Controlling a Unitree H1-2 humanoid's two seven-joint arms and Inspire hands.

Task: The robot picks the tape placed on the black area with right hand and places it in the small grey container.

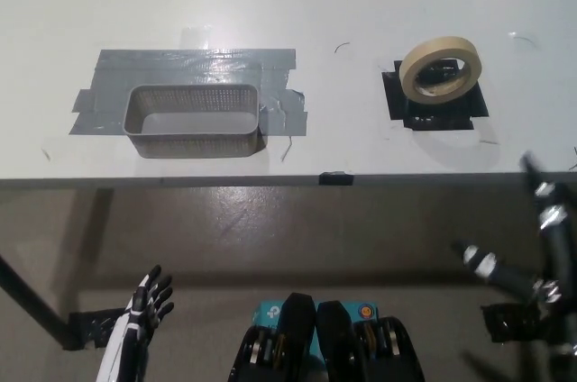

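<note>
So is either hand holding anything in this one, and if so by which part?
Nothing is held. The tape sits untouched on the black area. The right hand and left hand are both open, the right raised above table height, the left below the table edge.

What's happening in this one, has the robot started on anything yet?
Nothing is being handled yet. The tape roll sits on the black patch on the white table, untouched. The small grey container, standing on grey tape, looks empty. The black right hand is raised above table height at right, fingers spread, holding nothing. The white left hand rests low at lower left, also open.
</note>
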